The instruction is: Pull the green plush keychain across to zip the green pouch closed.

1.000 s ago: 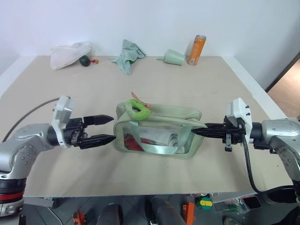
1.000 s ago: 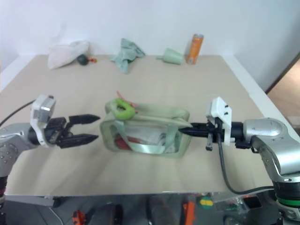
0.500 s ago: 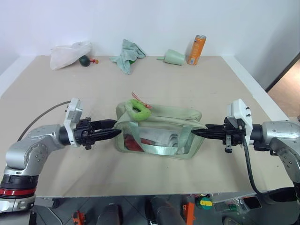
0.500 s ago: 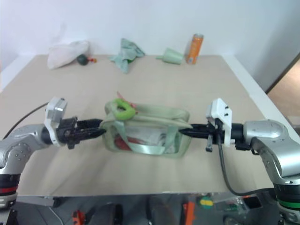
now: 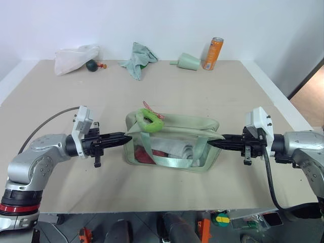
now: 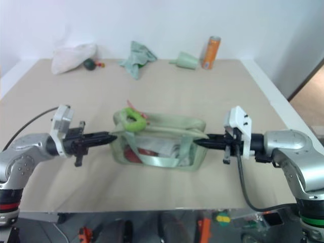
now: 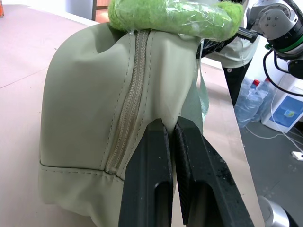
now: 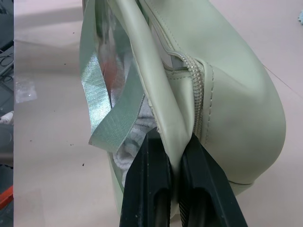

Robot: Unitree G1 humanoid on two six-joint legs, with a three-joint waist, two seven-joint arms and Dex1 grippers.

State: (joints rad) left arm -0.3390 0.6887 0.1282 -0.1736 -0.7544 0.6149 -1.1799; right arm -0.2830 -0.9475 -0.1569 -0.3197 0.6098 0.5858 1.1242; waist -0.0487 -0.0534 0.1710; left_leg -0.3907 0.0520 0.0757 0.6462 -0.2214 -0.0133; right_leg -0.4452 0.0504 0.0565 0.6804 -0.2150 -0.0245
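The green pouch (image 5: 172,147) is pale sage green with a clear side panel showing red and white contents; the green plush keychain (image 5: 150,120) on it is bright lime green with a red-and-white cord. The fingers (image 7: 156,184) are black, on a beige table (image 5: 202,91). At 1 o'clock stands an orange can (image 5: 212,53).

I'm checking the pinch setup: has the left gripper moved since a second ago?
Yes. The left gripper has gone rightward, from short of the green pouch to its near end, and shut on the fabric there.
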